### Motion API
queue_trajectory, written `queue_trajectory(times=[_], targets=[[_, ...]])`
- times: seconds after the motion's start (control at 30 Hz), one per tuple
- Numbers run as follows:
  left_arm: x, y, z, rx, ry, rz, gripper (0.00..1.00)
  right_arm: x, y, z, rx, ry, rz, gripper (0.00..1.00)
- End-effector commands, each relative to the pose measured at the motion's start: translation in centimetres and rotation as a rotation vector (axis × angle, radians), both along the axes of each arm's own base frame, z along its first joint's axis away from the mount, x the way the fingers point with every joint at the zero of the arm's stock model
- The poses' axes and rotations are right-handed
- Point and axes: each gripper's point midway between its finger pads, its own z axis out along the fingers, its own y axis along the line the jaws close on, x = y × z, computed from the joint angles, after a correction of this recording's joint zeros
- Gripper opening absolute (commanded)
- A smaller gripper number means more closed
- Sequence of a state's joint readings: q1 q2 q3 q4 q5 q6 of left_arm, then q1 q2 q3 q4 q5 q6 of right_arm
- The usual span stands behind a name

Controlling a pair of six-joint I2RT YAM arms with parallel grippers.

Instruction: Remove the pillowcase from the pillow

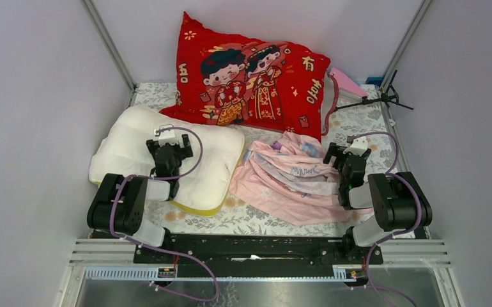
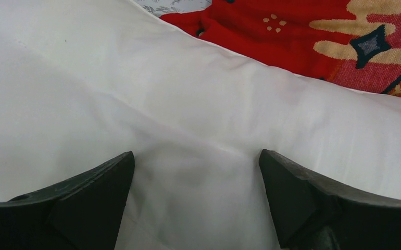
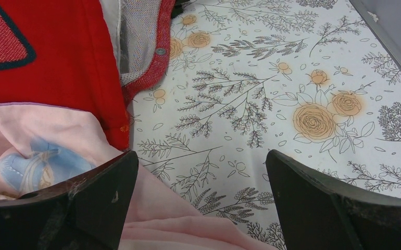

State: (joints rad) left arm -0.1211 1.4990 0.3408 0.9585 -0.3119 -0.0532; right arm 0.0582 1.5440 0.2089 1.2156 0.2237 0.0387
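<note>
The cream-white pillow [image 1: 135, 144] with yellow piping lies bare on the left of the table; it fills the left wrist view [image 2: 188, 114]. The pale pink pillowcase [image 1: 288, 179] lies crumpled beside it in the middle, fully off the pillow, and shows at the lower left of the right wrist view [image 3: 151, 208]. My left gripper [image 1: 169, 142] is open just above the pillow's top surface, holding nothing [image 2: 196, 172]. My right gripper [image 1: 340, 155] is open and empty at the pillowcase's right edge [image 3: 201, 177], one finger over pink fabric, the other over the tablecloth.
A big red cartoon-printed cushion [image 1: 250, 77] leans against the back wall, its edge in both wrist views [image 3: 58, 57]. A floral tablecloth [image 1: 365, 121] covers the table. A black tripod-like stand [image 1: 377, 99] and a pink object [image 1: 349, 83] lie at the back right. Walls close both sides.
</note>
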Motion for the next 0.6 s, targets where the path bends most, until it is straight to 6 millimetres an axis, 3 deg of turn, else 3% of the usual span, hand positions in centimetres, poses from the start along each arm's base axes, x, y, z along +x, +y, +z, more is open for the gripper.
queue_trajectory(times=[0.0,0.57], targets=[[0.76,-0.71,1.15,-0.018,-0.044,-0.041,0.99,0.7,-0.17,1.6,-0.022,-0.063,-0.001,1.0],[1.13,-0.76,0.83,-0.015,-0.019,-0.042,0.99,0.87,-0.16,1.47,-0.022,-0.053,0.001,1.0]])
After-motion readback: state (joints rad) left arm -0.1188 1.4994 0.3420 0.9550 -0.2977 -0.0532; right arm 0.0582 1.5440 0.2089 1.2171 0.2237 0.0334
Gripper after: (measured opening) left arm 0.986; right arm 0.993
